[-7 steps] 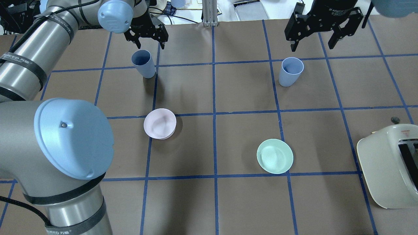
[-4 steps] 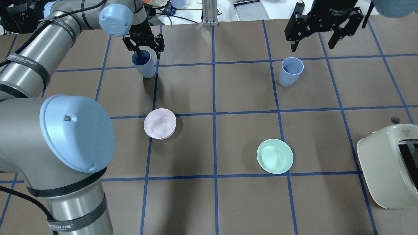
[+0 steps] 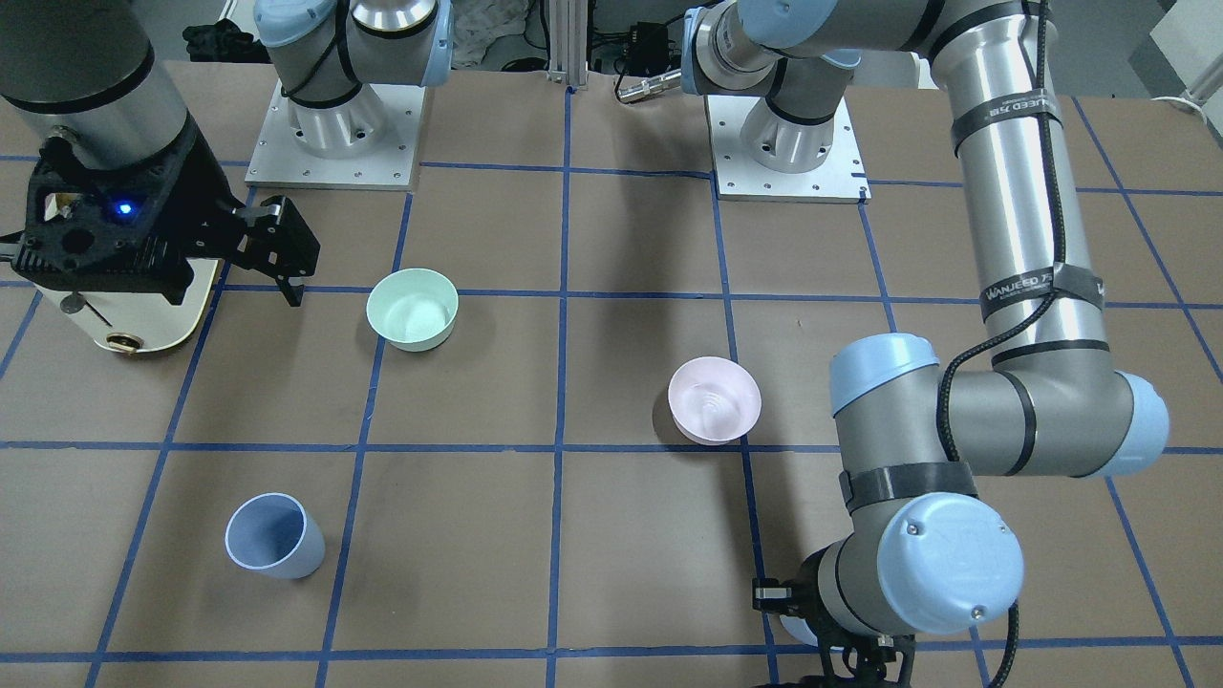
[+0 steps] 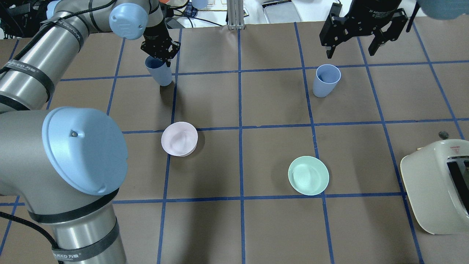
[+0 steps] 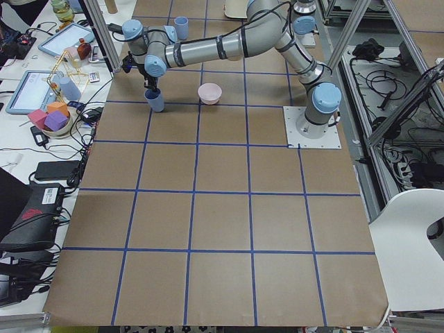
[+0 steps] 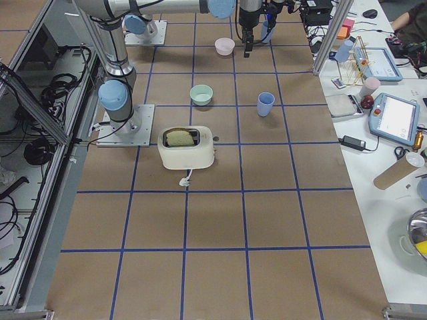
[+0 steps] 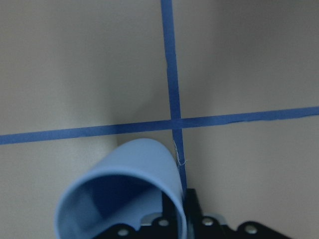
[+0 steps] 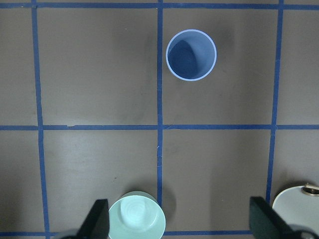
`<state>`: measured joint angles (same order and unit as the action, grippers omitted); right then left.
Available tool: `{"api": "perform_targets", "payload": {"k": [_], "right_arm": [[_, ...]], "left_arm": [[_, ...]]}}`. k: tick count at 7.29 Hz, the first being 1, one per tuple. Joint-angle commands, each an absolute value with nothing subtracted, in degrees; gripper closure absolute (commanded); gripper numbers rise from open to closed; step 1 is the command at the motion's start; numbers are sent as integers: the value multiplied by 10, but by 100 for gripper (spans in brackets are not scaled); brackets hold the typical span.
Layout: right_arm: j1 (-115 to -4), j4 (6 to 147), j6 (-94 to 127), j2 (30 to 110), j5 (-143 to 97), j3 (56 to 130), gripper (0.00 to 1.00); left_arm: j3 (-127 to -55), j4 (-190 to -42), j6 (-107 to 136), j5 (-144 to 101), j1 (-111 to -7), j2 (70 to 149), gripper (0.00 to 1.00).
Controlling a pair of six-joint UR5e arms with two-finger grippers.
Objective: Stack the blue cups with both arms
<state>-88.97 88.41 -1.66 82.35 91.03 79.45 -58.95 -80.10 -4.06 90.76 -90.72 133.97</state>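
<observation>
Left claw [image 4: 163,58] is pinched shut on the rim of the first blue cup [image 4: 161,75], one finger inside and one outside, as far as the overhead and wrist views show. That cup sits at the far left part of the bench [image 4: 238,227], right by a tape crossing. I honestly can't tell if its base is off the surface or not.

Right claw [image 4: 350,53] is spread wide open with nothing in it, hanging above the far right side, just beyond the second blue cup [image 4: 326,81]. That one stands upright on its own, mouth up, with nothing touching it. The two cups are well apart, with a grid column between them.

So progress-wise I'd call it early: one cup grabbed, nothing stacked. What's left, by my read, is getting one cup over to the other and dropping it in straight, and the right arm hasn't done its share.

Other stuff around: pink bowl [image 4: 179,139] and mint bowl [image 4: 308,175] nearer the robot, plus a cream toaster [image 4: 436,190] at the right edge. None of it sits between the cups.
</observation>
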Motion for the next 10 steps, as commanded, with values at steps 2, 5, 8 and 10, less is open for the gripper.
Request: {"api": "perform_targets", "payload": {"k": [2, 5, 8, 10], "right_arm": [[-888, 881, -16, 824, 916, 795, 0], [-889, 882, -17, 824, 917, 795, 0], [-879, 882, -23, 823, 917, 795, 0], [-875, 888, -23, 823, 916, 795, 0]], "left_arm": [[-590, -819, 25, 899, -975, 1303, 100], [-644, -842, 207, 861, -1073, 1272, 100], [-721, -837, 248, 852, -1142, 1251, 100], [-789, -777, 250, 853, -1144, 1242, 100]]}}
